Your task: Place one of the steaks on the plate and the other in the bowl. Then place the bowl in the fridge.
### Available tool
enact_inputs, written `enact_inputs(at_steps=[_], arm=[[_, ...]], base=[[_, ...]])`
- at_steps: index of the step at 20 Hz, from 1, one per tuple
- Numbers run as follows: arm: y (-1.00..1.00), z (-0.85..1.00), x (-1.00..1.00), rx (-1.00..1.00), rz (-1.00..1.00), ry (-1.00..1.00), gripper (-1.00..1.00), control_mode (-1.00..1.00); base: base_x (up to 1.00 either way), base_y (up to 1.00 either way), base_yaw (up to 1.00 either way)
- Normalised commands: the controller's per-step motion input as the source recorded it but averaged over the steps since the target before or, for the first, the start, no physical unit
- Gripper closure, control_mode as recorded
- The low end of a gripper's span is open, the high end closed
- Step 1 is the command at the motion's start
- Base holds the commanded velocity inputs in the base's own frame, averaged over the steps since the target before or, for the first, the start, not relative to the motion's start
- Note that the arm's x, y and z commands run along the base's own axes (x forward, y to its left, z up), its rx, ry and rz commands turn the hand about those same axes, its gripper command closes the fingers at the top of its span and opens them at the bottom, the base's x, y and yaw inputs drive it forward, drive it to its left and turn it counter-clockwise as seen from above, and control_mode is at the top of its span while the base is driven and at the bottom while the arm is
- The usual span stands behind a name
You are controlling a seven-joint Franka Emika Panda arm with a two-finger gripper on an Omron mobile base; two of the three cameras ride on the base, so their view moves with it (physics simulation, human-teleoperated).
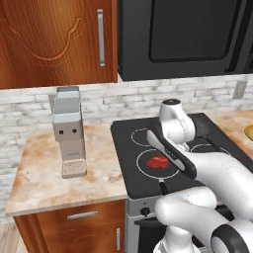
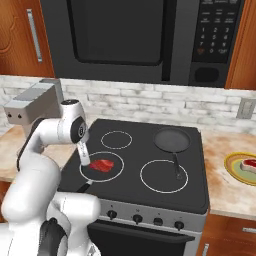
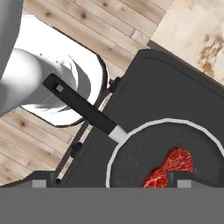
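Black stove (image 2: 150, 165) between marble counters. Steak (image 2: 102, 165) lies in pan (image 3: 144, 157) on near-left burner, awaiting pickup. Second steak (image 2: 250, 164) sits on plate (image 2: 235, 167), far right counter. Gripper (image 3: 109, 183) above pan, fingers spread wide, empty.

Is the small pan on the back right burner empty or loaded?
Empty. The right base view shows the small pan with a bare dark bottom; the steak lies in the other pan, front left.
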Motion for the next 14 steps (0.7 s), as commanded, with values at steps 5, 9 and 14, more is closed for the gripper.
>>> enact_inputs(at_steps=[5, 9, 14], arm=[[0.0, -0.38, 0.98, 0.0, -0.25, 0.07, -1.0, -1.0], [0.08, -0.57, 0.9, 0.0, -0.21, 0.04, -1.0, -1.0], [0.0, -0.45, 0.5, 0.0, -0.02, 0.11, -1.0, -1.0]], base=[[0.0, 0.0, 0.0], [0.0, 0.0, 0.0], [0.0, 0.0, 0.0]])
